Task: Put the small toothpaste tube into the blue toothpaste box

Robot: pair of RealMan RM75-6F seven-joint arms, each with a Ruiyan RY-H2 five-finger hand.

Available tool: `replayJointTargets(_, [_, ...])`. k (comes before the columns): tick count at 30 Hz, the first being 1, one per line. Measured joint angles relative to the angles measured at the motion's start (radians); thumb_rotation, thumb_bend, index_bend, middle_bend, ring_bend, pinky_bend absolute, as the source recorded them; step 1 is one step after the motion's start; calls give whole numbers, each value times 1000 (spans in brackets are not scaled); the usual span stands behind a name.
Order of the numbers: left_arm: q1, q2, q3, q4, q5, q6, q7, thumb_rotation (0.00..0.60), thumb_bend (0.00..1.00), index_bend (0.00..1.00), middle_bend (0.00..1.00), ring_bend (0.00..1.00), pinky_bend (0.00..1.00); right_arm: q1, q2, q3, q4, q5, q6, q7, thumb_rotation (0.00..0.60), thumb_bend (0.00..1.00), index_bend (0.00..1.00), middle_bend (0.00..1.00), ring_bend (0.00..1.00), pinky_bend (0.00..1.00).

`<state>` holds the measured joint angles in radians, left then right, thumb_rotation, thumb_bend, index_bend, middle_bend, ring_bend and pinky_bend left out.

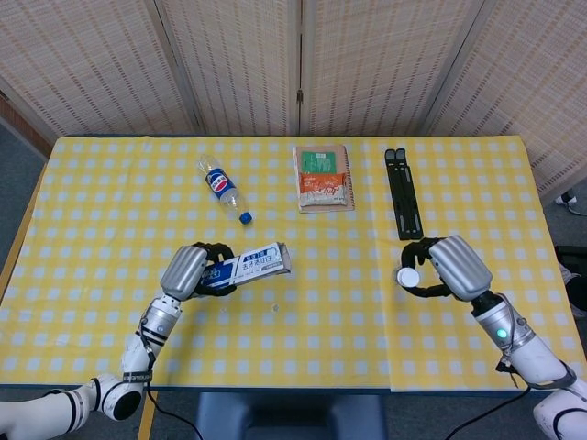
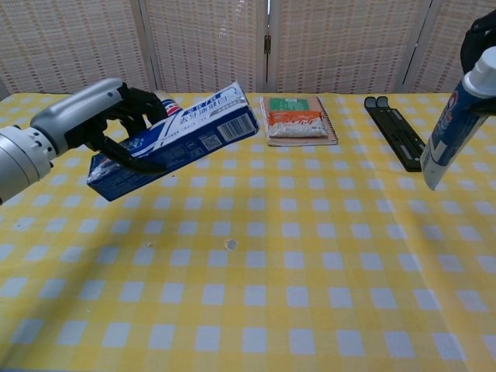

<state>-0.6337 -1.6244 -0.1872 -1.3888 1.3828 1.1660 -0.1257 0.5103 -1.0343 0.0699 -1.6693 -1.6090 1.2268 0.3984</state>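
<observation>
My left hand (image 1: 186, 270) (image 2: 87, 116) holds the blue toothpaste box (image 1: 248, 267) (image 2: 174, 139) above the table, its far end tilted up and pointing right. My right hand (image 1: 454, 266) grips the small toothpaste tube (image 2: 454, 124) well above the table on the right. The tube stands nearly upright, its white cap (image 1: 408, 277) uppermost. In the chest view dark fingers (image 2: 474, 39) and the tube show at the top right corner. A wide gap separates box and tube.
The table wears a yellow checked cloth (image 1: 321, 302). At the back lie a Pepsi bottle (image 1: 223, 188), a snack packet (image 1: 323, 178) (image 2: 298, 120) and a black folding stand (image 1: 403, 192) (image 2: 395, 132). A small crumb (image 2: 230, 244) sits mid-table.
</observation>
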Motion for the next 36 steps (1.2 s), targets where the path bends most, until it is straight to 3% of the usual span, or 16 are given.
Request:
replayJointTargets(7, [13, -9, -17, -17, -3, 24, -81, 600, 200, 518, 701, 539, 485, 1, 83, 65, -141, 30, 50, 285, 600, 266, 826, 648, 578, 668])
replayJointTargets(15, [29, -6, -23, -88, 17, 51, -180, 600, 200, 518, 701, 539, 485, 23, 136, 182, -237, 127, 60, 540, 600, 266, 825, 649, 581, 674])
replayJointTargets(27, [35, -66, -33, -129, 39, 96, -194, 600, 200, 518, 701, 533, 483, 62, 28, 246, -263, 121, 108, 469, 600, 267, 825, 650, 584, 674])
replayJointTargets(36, [30, -82, -40, -160, 50, 110, -162, 600, 200, 518, 701, 533, 483, 103, -30, 279, -251, 148, 74, 473, 600, 266, 825, 651, 584, 676])
